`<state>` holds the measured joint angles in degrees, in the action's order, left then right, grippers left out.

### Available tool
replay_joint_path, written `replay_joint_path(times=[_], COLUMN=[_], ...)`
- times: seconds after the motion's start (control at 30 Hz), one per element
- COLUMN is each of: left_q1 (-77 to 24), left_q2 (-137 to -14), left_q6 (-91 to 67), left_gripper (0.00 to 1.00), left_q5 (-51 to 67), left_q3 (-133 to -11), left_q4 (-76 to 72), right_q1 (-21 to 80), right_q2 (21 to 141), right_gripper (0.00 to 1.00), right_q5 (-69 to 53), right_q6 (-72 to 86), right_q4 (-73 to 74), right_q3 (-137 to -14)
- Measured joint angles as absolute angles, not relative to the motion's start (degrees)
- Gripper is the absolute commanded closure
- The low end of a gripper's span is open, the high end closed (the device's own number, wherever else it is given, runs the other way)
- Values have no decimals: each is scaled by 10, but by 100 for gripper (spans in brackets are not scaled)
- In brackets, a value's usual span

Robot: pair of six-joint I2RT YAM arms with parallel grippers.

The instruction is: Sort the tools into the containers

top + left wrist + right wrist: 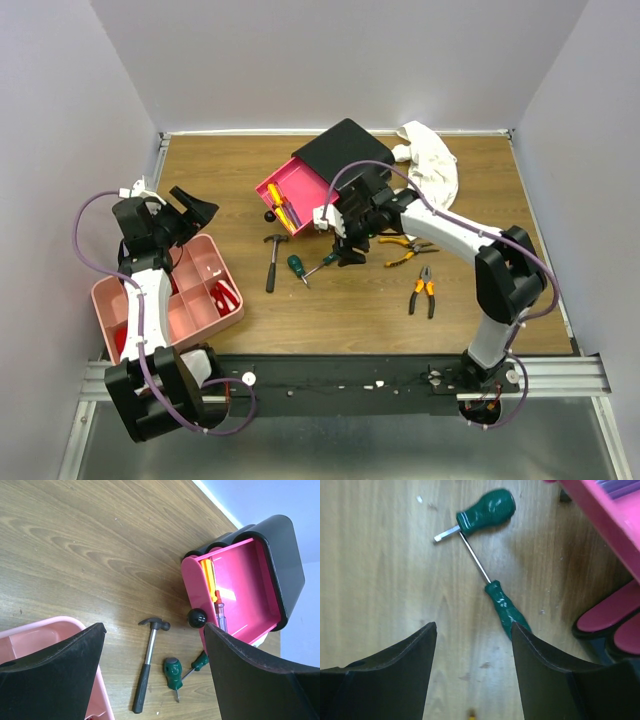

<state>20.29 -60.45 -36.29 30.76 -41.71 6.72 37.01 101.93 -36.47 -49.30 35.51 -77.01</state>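
Observation:
The black box (345,150) has one magenta drawer (300,185) pulled open, with yellow and purple screwdrivers (216,592) inside. A black-handled hammer (272,260), a stubby green screwdriver (296,266) and a long green screwdriver (325,262) lie on the table in front of it. My right gripper (345,245) is open just above the table. The long screwdriver's handle (502,607) lies beside its right finger. My left gripper (195,212) is open and empty above the pale-pink tray (180,300). Orange-and-black pliers (422,290) lie to the right.
A second pair of pliers (408,248) lies beside my right gripper. A white cloth (432,165) is bunched at the back right beside the box. Red items (225,295) sit in the tray's compartments. Grey walls enclose the table on three sides.

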Motion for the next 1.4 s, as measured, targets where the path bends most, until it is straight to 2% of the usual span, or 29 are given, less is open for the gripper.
replay_joint_path(times=[0.2, 0.43, 0.47, 0.53, 0.57, 0.63, 0.67, 0.77, 0.87, 1.03, 1.1, 1.2, 1.4], left_q1=[203, 215, 215, 218, 218, 218, 218, 218, 218, 218, 216, 211, 197], left_q2=[-604, -604, -605, -607, -609, -614, -615, -622, -627, -636, -639, -643, -649], left_q6=[-352, -337, -335, -333, -332, -331, -331, -331, -336, -346, -353, -361, -367], left_gripper=[10, 10, 10, 10, 10, 10, 10, 10, 10, 10, 10, 10, 10], left_q5=[307, 307, 307, 307, 307, 307, 307, 307, 307, 309, 310, 311, 311], left_q3=[-417, -417, -417, -417, -417, -417, -417, -417, -417, -417, -417, -415, -413], left_q4=[72, 87, 90, 93, 93, 93, 93, 91, 88, 71, 61, 50, 49], right_q1=[370, 370, 370, 370, 371, 372, 373, 376, 375, 362, 354, 344, 341], right_q2=[1059, 1126, 1136, 1152, 1156, 1159, 1159, 1154, 1121, 1003, 957, 928, 988], right_gripper=[30, 34, 37, 49, 63, 75, 85, 99, 99, 99, 99, 99, 99], right_q5=[-328, -297, -293, -284, -279, -270, -267, -262, -258, -275, -299, -342, -373], right_q6=[-635, -703, -709, -724, -731, -755, -759, -782, -801, -801, -784, -679, -237], right_q4=[358, 371, 375, 378, 379, 392, 397, 409, 434, 527, 556, 561, 395], right_q3=[-770, -807, -814, -824, -825, -825, -825, -821, -790, -760, -778, -837, -959])
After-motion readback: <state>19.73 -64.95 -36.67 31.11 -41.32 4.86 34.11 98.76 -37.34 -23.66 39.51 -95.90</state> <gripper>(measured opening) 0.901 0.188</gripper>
